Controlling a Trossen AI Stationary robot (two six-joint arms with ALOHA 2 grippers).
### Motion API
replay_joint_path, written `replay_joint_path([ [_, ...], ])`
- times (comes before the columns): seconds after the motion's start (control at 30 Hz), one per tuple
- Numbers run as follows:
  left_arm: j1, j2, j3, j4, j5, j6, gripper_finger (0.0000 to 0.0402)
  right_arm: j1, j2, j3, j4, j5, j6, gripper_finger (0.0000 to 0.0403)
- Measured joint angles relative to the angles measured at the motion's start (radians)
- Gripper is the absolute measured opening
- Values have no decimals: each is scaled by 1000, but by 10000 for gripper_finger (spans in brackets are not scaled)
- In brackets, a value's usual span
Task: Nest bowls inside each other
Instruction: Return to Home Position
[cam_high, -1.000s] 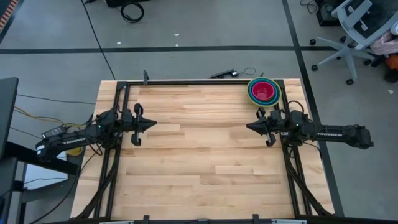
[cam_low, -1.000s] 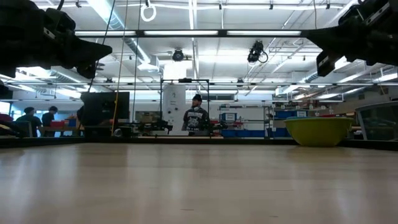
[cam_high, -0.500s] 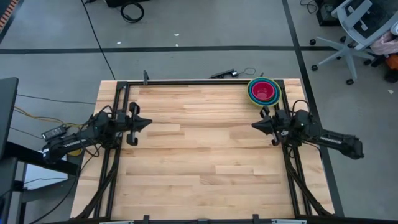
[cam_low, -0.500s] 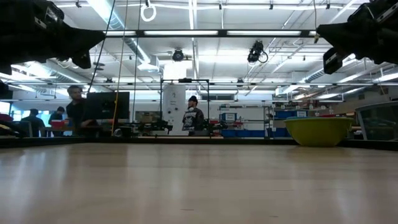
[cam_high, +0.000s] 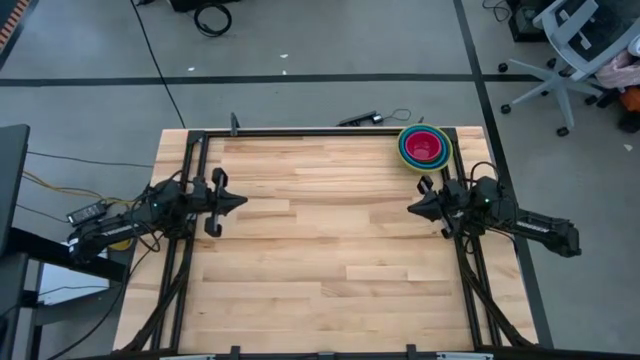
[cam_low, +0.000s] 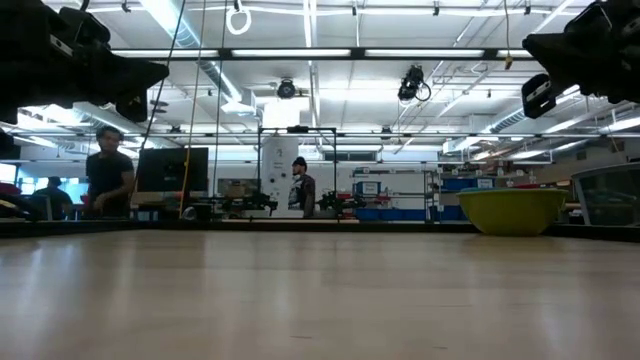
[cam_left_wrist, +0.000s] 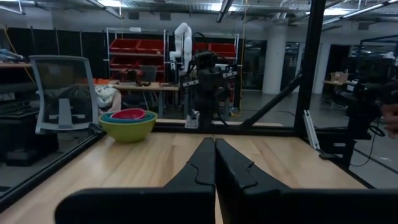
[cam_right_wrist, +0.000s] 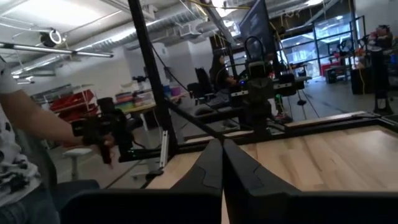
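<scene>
The bowls (cam_high: 425, 148) stand nested in one stack at the table's far right corner, the olive-green one outermost and resting on the wood, a magenta-red one innermost. The stack also shows in the low view (cam_low: 512, 211) and the left wrist view (cam_left_wrist: 129, 122). My left gripper (cam_high: 241, 201) hovers shut near the table's left edge, pointing level toward the right. My right gripper (cam_high: 410, 209) hovers shut near the right edge, just on the near side of the bowls, pointing left. Neither touches anything.
A dark metal frame (cam_high: 300, 131) runs along the table's far edge and down both sides. The wide wooden middle of the table (cam_high: 320, 250) lies between the two grippers. A person's arm (cam_right_wrist: 37, 127) holding a dark device shows in the right wrist view, beyond the table.
My right gripper has drawn back a little toward the table's right edge, and its arm has folded in. My left arm has barely moved. Both stay shut. The bowls have not moved.
</scene>
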Motion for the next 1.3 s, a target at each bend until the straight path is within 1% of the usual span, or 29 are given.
replay_joint_path([
  [0.1,0,0,0,-15,0,-1,2,0,0,0,1,2,-5,8],
  [0.3,0,2,0,-38,-1,-93,2,0,1,0,1,2,-7,20],
  [1.3,0,2,0,-36,-3,-94,2,0,1,0,2,2,-7,25],
])
